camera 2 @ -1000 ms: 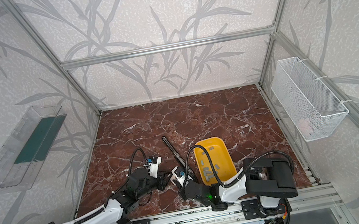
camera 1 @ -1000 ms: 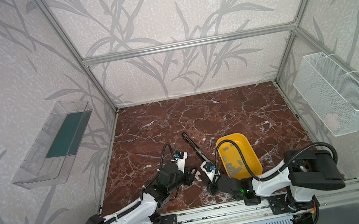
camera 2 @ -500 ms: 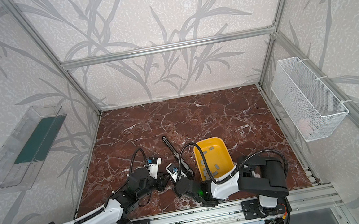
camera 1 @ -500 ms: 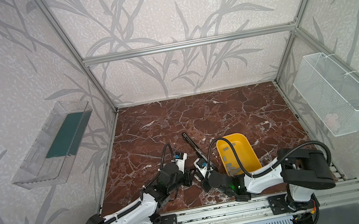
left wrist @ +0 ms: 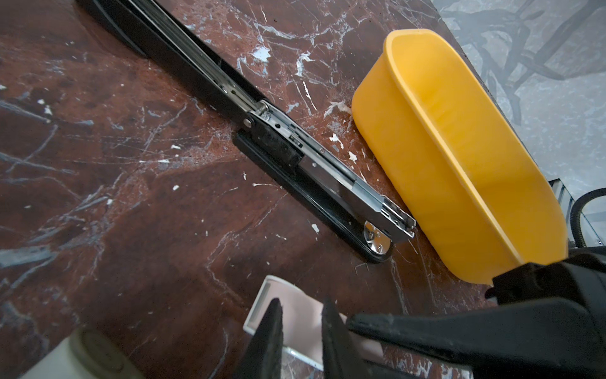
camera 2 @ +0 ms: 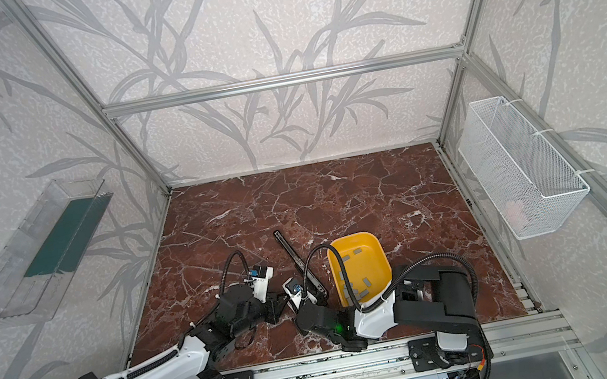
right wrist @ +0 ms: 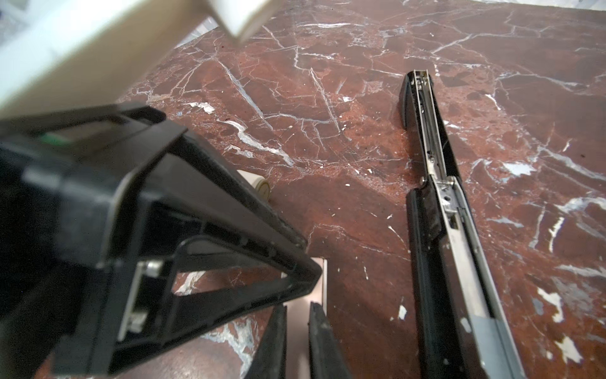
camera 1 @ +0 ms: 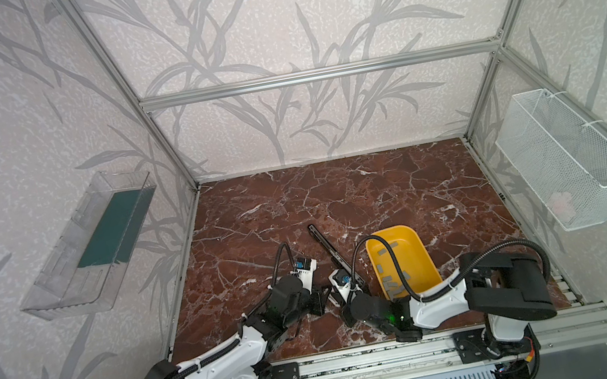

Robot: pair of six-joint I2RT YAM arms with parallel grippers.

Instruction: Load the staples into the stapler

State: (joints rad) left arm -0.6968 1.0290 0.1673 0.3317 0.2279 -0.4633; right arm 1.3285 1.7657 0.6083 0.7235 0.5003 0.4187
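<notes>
My left gripper and right gripper each pinch a pale pink flat piece at the near middle. The staples lie in the yellow tray, right of the opened black stapler. I should hold level and pull evenly, or the piece may slip.

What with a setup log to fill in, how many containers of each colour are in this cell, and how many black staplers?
Yellow bin: 1
Clear wall tray: 1
White wire basket: 1
Black stapler: 1
Total: 4
</notes>
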